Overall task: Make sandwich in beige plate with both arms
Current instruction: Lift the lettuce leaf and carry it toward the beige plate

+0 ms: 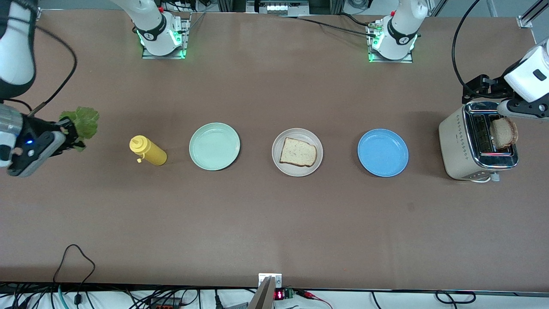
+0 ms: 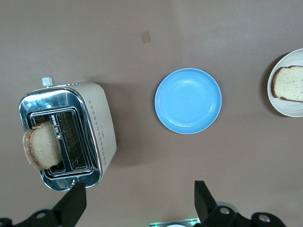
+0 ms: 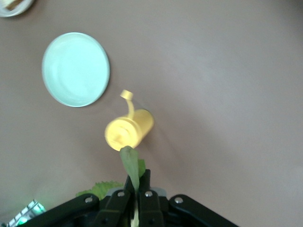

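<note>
On the brown desk (image 1: pixel 274 223) a row of things runs between the two arms' ends: a yellow plastic squeeze bottle (image 1: pixel 148 151) toward the right arm's end, then a round mint-green plate (image 1: pixel 214 146), then the round matte beige plate (image 1: pixel 297 152) with one pale, brown-crusted toast slice (image 1: pixel 298 152) lying flat on it, then a round blue plate (image 1: pixel 383 152), and last a cream and chrome two-slot toaster (image 1: pixel 476 148) at the left arm's end. A second brown-crusted toast slice (image 1: pixel 504 133) stands up out of one toaster slot. The right end effector (image 1: pixel 68 135) is up in the air over the desk's right-arm end, its fingers pressed together on a crinkled green lettuce leaf (image 1: pixel 81 122); the right wrist view shows what the front view cannot, the leaf's stem pinched between the closed black fingers (image 3: pixel 144 196) with the yellow bottle directly below. The left end effector (image 2: pixel 137 203) hangs over the desk beside the toaster; in the front view its fingers are hard to make out, but the left wrist view shows the two black fingers spread wide apart, gripping nothing, with the toaster, the blue plate and the edge of the beige plate underneath.
</note>
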Robot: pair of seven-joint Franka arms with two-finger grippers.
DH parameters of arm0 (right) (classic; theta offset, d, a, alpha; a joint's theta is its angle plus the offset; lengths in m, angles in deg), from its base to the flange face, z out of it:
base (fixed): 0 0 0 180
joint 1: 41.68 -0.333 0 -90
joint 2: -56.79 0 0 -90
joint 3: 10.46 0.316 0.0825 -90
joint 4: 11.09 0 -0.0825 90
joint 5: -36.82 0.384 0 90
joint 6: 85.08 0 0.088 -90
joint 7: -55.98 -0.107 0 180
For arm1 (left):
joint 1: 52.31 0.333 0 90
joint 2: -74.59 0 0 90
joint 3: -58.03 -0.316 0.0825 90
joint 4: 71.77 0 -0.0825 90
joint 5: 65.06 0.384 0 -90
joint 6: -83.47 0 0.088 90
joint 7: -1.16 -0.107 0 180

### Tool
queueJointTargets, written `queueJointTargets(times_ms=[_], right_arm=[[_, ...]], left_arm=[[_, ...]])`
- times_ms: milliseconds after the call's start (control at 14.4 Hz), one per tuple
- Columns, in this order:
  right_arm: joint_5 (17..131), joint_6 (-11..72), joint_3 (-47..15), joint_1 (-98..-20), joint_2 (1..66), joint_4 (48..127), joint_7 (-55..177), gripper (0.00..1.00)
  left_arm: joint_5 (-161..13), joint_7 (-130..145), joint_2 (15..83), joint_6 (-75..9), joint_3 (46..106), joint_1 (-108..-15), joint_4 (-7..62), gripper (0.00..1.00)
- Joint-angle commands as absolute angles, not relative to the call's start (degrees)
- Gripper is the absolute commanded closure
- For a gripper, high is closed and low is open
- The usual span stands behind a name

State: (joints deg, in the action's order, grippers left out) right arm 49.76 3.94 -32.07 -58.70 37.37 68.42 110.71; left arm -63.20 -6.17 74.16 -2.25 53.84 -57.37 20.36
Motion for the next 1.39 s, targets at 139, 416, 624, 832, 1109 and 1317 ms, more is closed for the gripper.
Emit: queueJointTargets(times_ms=[139,416,624,832,1109,1317], right_arm=[[48.9,2.5,-32.2,-68.8,36.3,66.1,113.5,1.0],[54.9,3.7,-32.2,-76.5,34.4,63.8,113.3,1.0],[61.4,9.9,-32.1,-80.4,31.3,62.7,112.5,1.0],[65.8,16.9,-31.9,-84.7,27.4,61.9,111.6,1.0],[67.6,29.2,-31.7,-90.0,21.4,61.8,111.3,1.0],[69.6,35.6,-31.6,-93.0,17.5,61.8,108.5,1.0]], left_arm=[[-63.6,-6.0,73.6,-1.2,53.7,-57.3,18.9,0.0],[-63.6,-6.0,73.6,-1.2,53.7,-57.3,18.9,0.0],[-63.6,-6.0,73.6,-1.2,53.7,-57.3,18.9,0.0],[-63.6,-6.0,73.6,-1.2,53.7,-57.2,18.9,0.0],[-63.6,-6.0,73.6,-1.2,53.7,-57.2,18.9,0.0],[-63.6,-6.0,73.6,-1.2,53.7,-57.2,18.9,0.0]])
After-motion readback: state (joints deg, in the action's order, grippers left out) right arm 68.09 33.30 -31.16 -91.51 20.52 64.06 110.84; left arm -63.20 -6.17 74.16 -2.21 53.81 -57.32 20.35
